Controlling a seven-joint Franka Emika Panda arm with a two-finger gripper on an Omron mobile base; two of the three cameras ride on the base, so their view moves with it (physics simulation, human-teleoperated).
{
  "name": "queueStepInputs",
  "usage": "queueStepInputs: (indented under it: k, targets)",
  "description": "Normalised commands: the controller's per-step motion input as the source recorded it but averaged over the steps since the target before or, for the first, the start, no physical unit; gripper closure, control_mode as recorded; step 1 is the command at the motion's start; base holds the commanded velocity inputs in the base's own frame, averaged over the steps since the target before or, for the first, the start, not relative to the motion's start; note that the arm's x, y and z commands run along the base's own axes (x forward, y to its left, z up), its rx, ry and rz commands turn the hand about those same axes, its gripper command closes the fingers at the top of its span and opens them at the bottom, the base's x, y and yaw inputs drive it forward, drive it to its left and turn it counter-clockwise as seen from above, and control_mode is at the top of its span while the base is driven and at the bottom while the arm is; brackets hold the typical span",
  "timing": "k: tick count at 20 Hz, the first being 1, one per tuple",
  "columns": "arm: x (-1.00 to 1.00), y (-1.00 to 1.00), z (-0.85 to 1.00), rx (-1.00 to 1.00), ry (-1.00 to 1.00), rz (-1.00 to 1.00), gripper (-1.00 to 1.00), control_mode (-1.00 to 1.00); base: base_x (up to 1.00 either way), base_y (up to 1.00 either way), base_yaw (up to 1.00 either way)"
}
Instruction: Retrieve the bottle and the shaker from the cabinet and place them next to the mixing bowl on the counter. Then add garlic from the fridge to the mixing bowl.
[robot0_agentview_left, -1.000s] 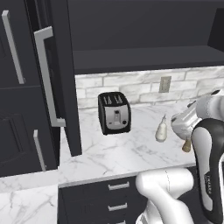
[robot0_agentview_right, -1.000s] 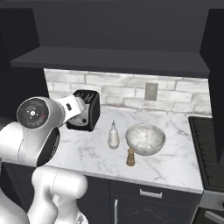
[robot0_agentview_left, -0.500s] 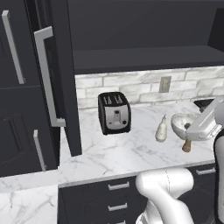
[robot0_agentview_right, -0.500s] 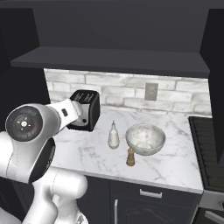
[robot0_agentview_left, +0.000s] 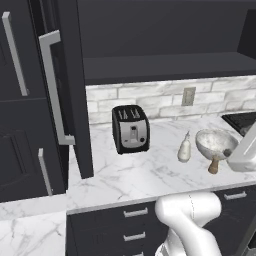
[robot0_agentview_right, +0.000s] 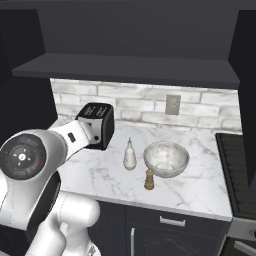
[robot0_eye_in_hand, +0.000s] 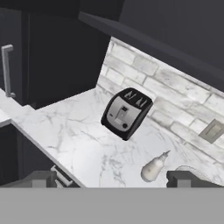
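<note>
Hand (robot0_eye_in_hand: 111, 179) raised above the table (robot0_agentview_left: 145, 175), fingers (robot0_eye_in_hand: 38, 178) spread wide apart, nothing between them. Seen from the hand view, pointed down and across at the toaster (robot0_eye_in_hand: 126, 113) and the bottle (robot0_eye_in_hand: 154, 167).

Bottle (robot0_agentview_left: 184, 149) upright on the marble, creamy white, thin nozzle up. Just left of the mixing bowl (robot0_agentview_left: 216, 142) in the left base view; small gap between the two, not touching. Same order in the right base view: bottle (robot0_agentview_right: 130, 154), then mixing bowl (robot0_agentview_right: 166, 159) to its right.

Shaker (robot0_agentview_left: 214, 164) upright, brown with paler top, just in front of the bowl's near rim. In the right base view shaker (robot0_agentview_right: 149, 180) in front of the bowl's left part, slightly right of the bottle. Contact with the bowl: cannot tell.

Bowl inside speckled grey-brown; contents cannot be made out.

Toaster (robot0_agentview_left: 131, 128) black with silver face, two slots, standing against the white brick backsplash (robot0_agentview_left: 160, 100), well left of the bottle. Grey outlet plate (robot0_agentview_left: 188, 96) on the wall behind the bottle and bowl.

Cabinet (robot0_agentview_left: 165, 40) dark charcoal above the table, deep shelf (robot0_agentview_left: 170, 67). Door (robot0_agentview_left: 65, 85) swung open at the left, long grey bar handle (robot0_agentview_left: 52, 87) facing the camera. Dark drawers with silver handles (robot0_agentview_left: 136, 212) under the marble.
</note>
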Motion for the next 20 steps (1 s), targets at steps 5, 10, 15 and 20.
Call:
queueStepInputs:
  k: [5,10,15,20]
  targets:
    - [-0.16,0.08,-0.29,0.0,-0.08,0.0,-1.0,-1.0,0.0,0.0,0.0]
    - [-0.07,0.0,-0.11,0.0,-0.02,0.0,-1.0,1.0,-0.18,0.0,0.0]
    - [0.0,0.0,0.0,0.0,0.0,0.0,-1.0,1.0,-0.43,0.0,0.0]
    - [0.0,0.0,0.0,0.0,0.0,0.0,-1.0,1.0,-0.49,0.03,0.0]
